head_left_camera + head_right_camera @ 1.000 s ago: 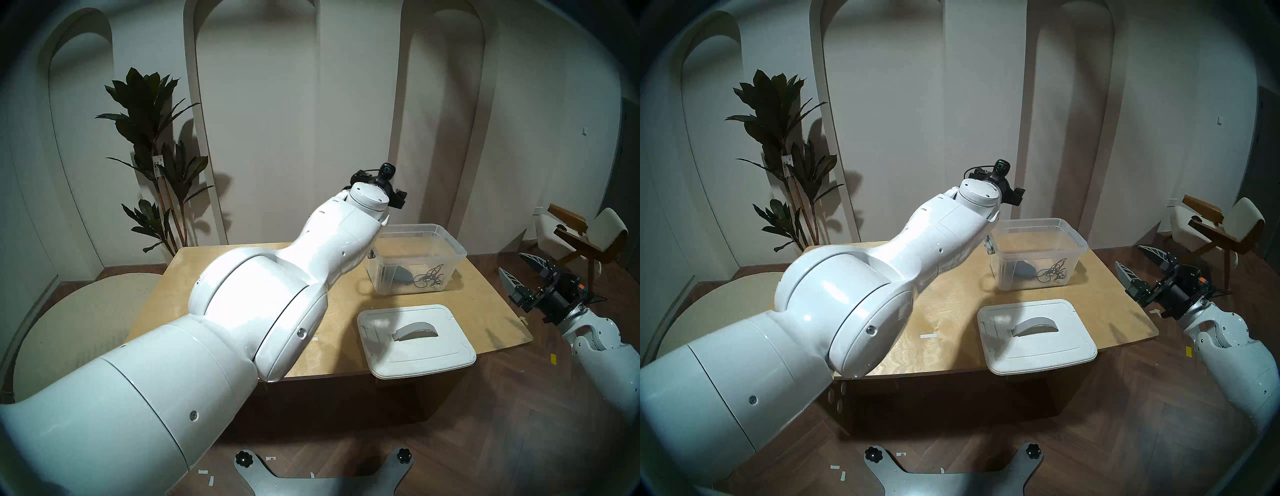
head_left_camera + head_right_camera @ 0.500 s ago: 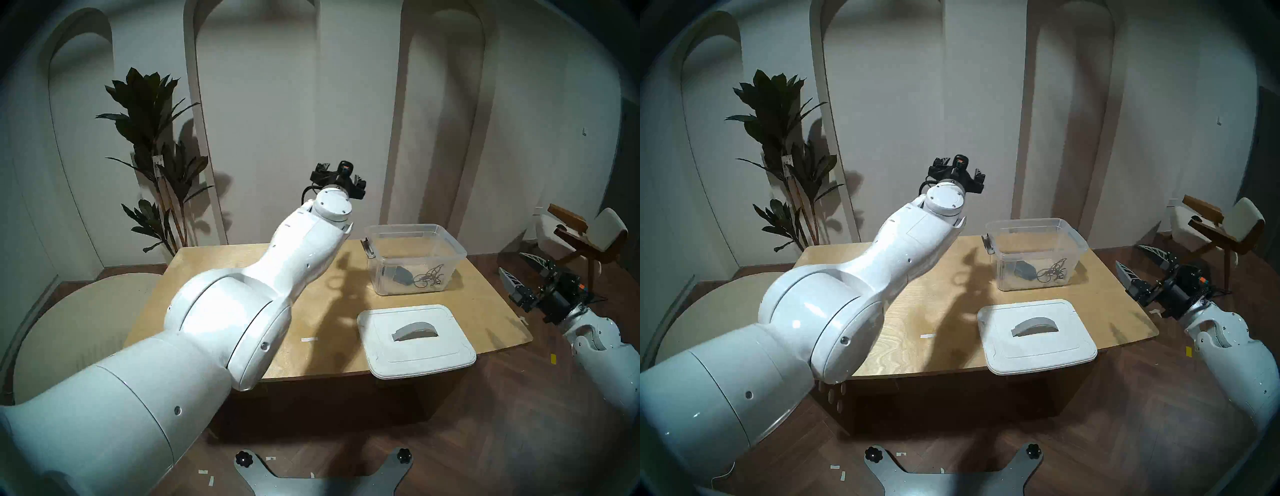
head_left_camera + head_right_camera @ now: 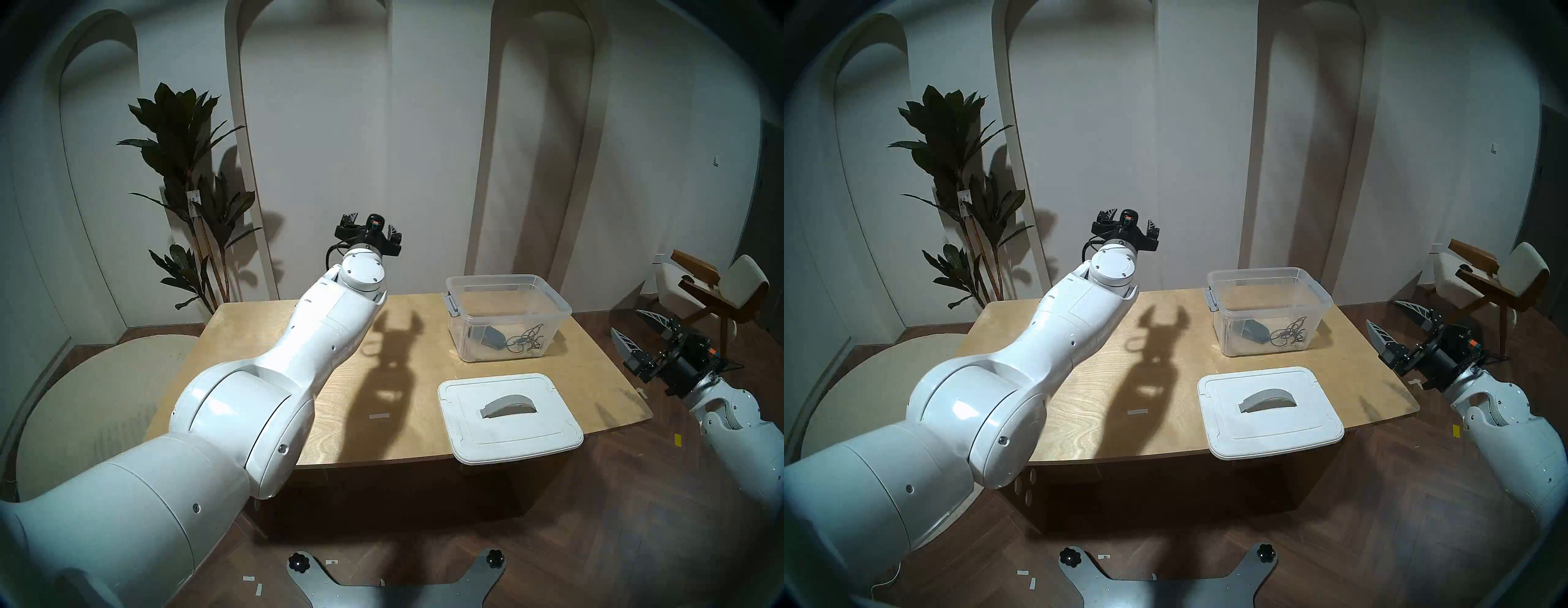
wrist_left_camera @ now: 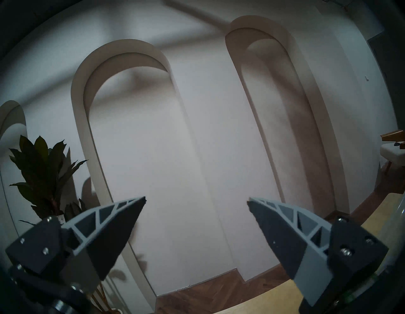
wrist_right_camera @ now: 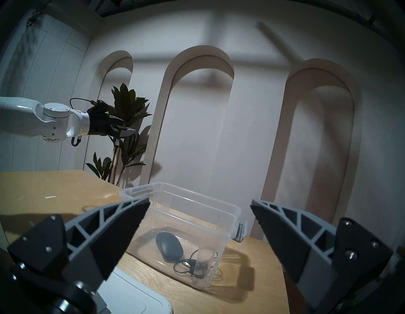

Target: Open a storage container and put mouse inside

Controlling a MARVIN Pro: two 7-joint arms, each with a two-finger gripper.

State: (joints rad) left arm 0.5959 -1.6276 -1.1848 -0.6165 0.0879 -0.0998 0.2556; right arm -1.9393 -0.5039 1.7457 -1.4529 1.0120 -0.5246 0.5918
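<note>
The clear storage container [image 3: 471, 339] stands open at the table's far right. The black mouse [image 3: 492, 337] lies on its floor with its coiled cord beside it, and also shows in the right wrist view [image 5: 169, 245]. The white lid [image 3: 530, 433] with its grey handle lies flat on the table in front of the box, overhanging the near edge. My left gripper [image 3: 372, 225] is open and empty, raised above the table's far edge, left of the box. My right gripper [image 3: 625, 321] is open and empty, off the table's right side, facing the box.
The wooden table [image 3: 237, 331] has a small white tape strip [image 3: 379, 416] near its middle. A potted plant [image 3: 186, 170] stands at the back left by the arched wall. A chair [image 3: 721, 288] stands at the right. A round pale rug [image 3: 85, 403] lies at the left.
My left arm has swung away from the container to the left, with its gripper open and empty. The mouse stays in the box. The right arm has not moved.
</note>
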